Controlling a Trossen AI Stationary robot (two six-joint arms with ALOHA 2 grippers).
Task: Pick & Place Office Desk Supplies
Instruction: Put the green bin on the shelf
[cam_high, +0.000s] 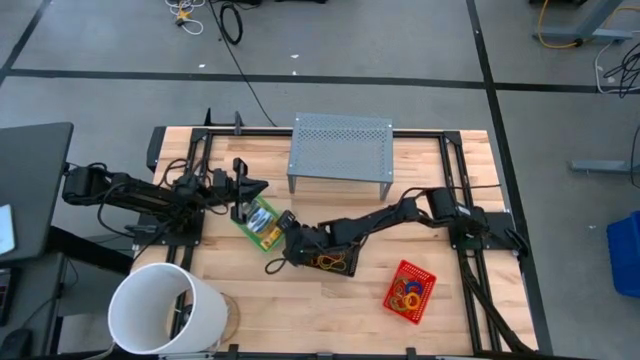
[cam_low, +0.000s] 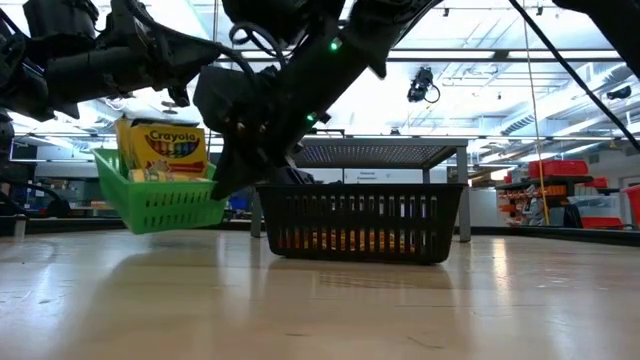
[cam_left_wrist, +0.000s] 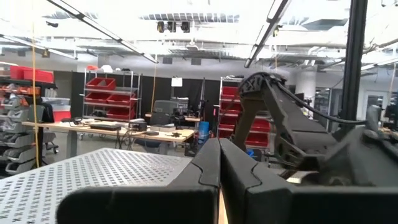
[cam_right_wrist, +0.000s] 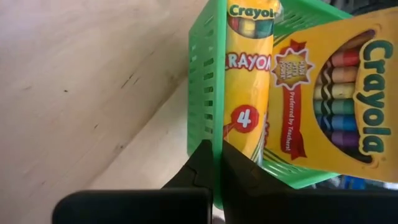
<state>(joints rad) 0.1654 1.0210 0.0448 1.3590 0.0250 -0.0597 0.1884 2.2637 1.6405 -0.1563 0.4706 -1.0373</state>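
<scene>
Right end effector (cam_right_wrist: 214, 163): closed on green mesh tray's (cam_right_wrist: 202, 93) wall, tray lifted off tabletop (cam_low: 320, 300)
Tray contents: Crayola crayon boxes (cam_right_wrist: 323, 99)
Left end effector (cam_left_wrist: 219, 180): closed, empty, beside the tray
Black mesh tray (cam_low: 358, 222): just beside

Crayon boxes (cam_high: 262, 222) in left tray (cam_high: 250, 232); another tray (cam_high: 333, 263) beside it.

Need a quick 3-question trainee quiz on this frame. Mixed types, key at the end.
1. True or false: the red tray holds crayon boxes.
2. Which tray does the right claw grip? A) black B) green tray C) red
3. Fill in: the left claw is ___ (open/shut).

Key: 1 false, it holds rings; 2 B; 3 shut.
</scene>
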